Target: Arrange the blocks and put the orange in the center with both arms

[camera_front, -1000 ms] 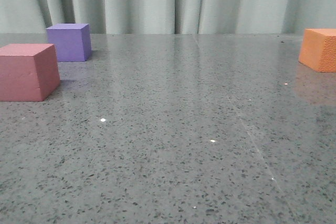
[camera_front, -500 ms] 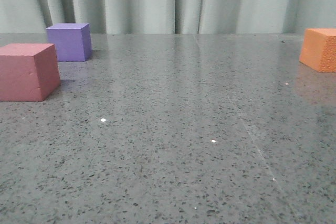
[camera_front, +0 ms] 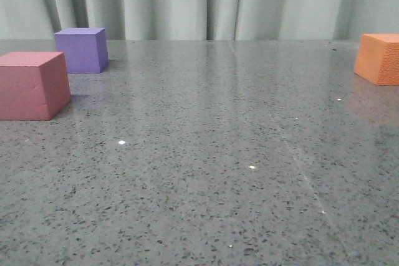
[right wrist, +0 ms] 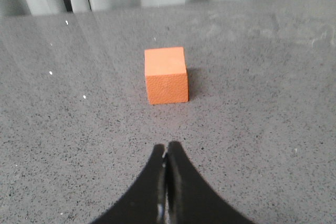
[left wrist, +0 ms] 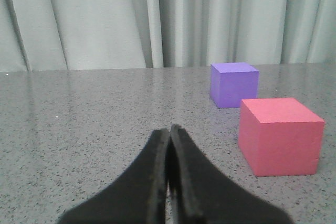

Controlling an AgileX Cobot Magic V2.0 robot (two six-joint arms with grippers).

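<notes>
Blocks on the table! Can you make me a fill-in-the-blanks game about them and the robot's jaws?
1. The purple cube sits behind the ____ cube.
2. The block on the far right of the front view is the ____ cube.
3. The left gripper has its jaws ____.
4. The right gripper points at the orange cube and holds ____.

Missing words: pink-red; orange; shut; nothing

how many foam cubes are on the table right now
3: the pink-red cube at the front view's near left, the purple cube just behind it, and the orange cube far right, partly cut off by the frame.
</notes>
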